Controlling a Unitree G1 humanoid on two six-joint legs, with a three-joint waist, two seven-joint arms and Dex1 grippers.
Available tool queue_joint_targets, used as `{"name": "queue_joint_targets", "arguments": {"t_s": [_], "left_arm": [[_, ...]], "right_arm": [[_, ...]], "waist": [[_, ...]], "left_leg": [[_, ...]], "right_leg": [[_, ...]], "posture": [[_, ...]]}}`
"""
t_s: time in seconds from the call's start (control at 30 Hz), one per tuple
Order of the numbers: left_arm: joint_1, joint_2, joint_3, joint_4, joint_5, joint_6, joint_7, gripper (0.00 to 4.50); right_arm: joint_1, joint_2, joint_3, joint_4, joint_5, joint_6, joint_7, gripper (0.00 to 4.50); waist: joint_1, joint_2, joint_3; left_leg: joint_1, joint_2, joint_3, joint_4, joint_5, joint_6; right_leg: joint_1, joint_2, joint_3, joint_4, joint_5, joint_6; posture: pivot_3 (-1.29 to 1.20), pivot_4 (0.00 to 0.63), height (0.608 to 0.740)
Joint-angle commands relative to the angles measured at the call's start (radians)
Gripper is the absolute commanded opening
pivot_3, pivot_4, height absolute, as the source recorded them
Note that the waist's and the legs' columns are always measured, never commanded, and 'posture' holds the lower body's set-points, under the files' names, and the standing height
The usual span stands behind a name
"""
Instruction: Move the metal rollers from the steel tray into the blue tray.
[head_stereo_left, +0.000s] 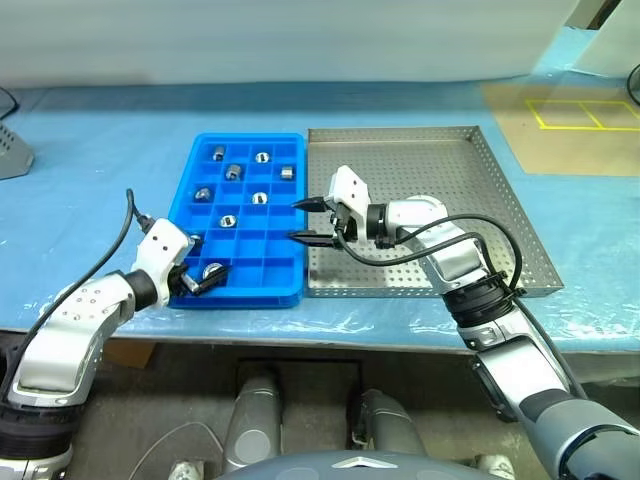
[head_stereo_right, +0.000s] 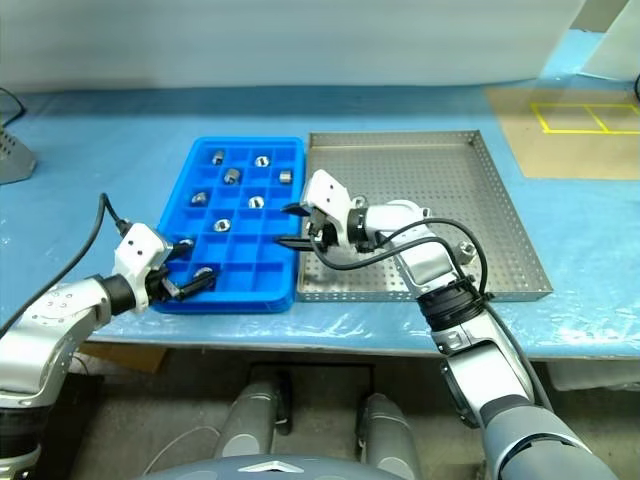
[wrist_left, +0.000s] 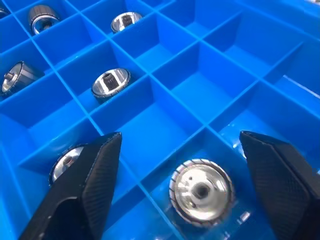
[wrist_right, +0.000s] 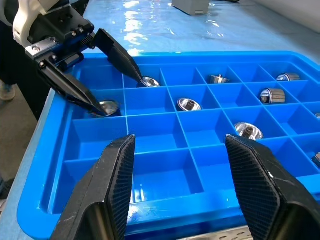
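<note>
Scene logged on pale blue sheeted surface. Blue tray at centre-left of the head views, long side touching or just beside steel tray at centre-right. Steel tray's visible perforated floor bare of parts but for one metal roller near the right arm.

Other metal rollers all in the blue tray, one per compartment: nine counted in the left eye view, most in the upper half of the grid. One roller lying flat in a compartment near the tray's lower left corner, hole facing up in the left wrist view.

Left gripper at lower left of frame, over that corner of the blue tray. Fingers spread wide apart, one either side of the flat roller, no contact with it visible. Nothing held. Second roller partly hidden behind one finger, in the adjoining compartment.

Right gripper at centre of frame, pointing toward picture left, tips over the tray's right-hand column of compartments. Fingers parted, gap empty, nothing clamped. Right wrist view looking across the grid with the left gripper at upper left of that frame, tips down at the two rollers there.

Grey object at far left edge of the surface, identity not determinable. Yellow-taped outline on a tan panel at upper right.
</note>
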Motion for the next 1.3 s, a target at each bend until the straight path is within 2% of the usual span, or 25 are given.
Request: {"name": "queue_joint_targets", "arguments": {"t_s": [0.03,0.2,0.27,0.37,0.43,0.73,0.9,1.3], "left_arm": [[-0.126,-0.034,0.022,-0.043,-0.064,0.000,0.020,4.02],[-0.250,-0.118,-0.004,-0.055,-0.207,0.036,-0.023,4.02],[-0.281,-0.127,-0.050,-0.014,-0.183,0.018,-0.039,4.02],[-0.318,-0.140,-0.101,0.048,-0.153,-0.018,-0.056,4.02],[-0.343,-0.152,-0.121,0.085,-0.143,-0.039,-0.064,4.02],[-0.385,-0.169,-0.157,0.149,-0.114,-0.070,-0.066,4.02],[-0.375,-0.166,-0.178,0.150,-0.078,-0.092,-0.066,4.02],[-0.384,-0.162,-0.170,0.161,-0.077,-0.078,-0.056,4.02]], "right_arm": [[-0.013,-0.003,-0.055,-0.022,0.003,-0.004,-0.041,2.91],[-0.034,-0.001,-0.115,0.070,-0.059,-0.045,-0.193,2.91],[-0.047,0.000,-0.133,0.112,-0.093,-0.068,-0.259,2.91],[-0.098,0.008,-0.137,0.232,-0.199,-0.076,-0.439,2.91],[-0.114,0.047,-0.165,0.271,-0.187,-0.052,-0.500,2.91],[-0.144,0.153,-0.194,0.507,-0.207,-0.140,-0.596,2.91],[-0.185,0.176,-0.224,0.671,-0.219,-0.207,-0.701,2.91],[-0.159,0.208,-0.226,0.760,-0.226,-0.245,-0.676,2.91]], "waist": [[0.004,0.000,0.000],[-0.005,-0.001,0.000],[-0.006,-0.001,0.000],[-0.018,-0.001,0.000],[-0.029,-0.001,0.000],[-0.058,-0.001,0.000],[-0.058,-0.001,0.000],[-0.059,-0.001,0.000]], "left_leg": [[0.000,0.000,0.000,0.000,0.000,-0.001],[0.001,-0.001,0.000,0.003,0.001,-0.001],[0.000,-0.001,0.000,0.003,0.002,-0.002],[0.000,-0.001,0.001,0.003,0.002,-0.003],[0.000,-0.001,0.001,0.003,0.003,-0.005],[0.000,0.001,0.000,0.003,0.004,-0.005],[0.000,0.001,0.001,0.004,0.004,-0.005],[-0.001,0.001,0.001,0.006,0.004,-0.005]], "right_leg": [[0.000,0.000,0.000,0.000,0.000,0.000],[0.002,-0.001,0.001,0.001,0.002,-0.001],[0.000,0.000,0.001,0.003,0.002,-0.001],[-0.003,0.000,0.002,0.008,0.001,-0.002],[-0.005,0.000,0.002,0.010,0.000,-0.003],[-0.006,0.001,0.002,0.014,-0.002,-0.006],[-0.006,0.001,0.002,0.015,-0.002,-0.006],[-0.006,0.001,0.001,0.016,-0.002,-0.006]], "posture": [[0.13,0.150,0.740],[0.09,0.150,0.740],[0.06,0.150,0.740],[0.03,0.150,0.740],[0.01,0.150,0.740],[-0.02,0.150,0.740],[-0.02,0.150,0.740],[-0.02,0.150,0.740]]}}
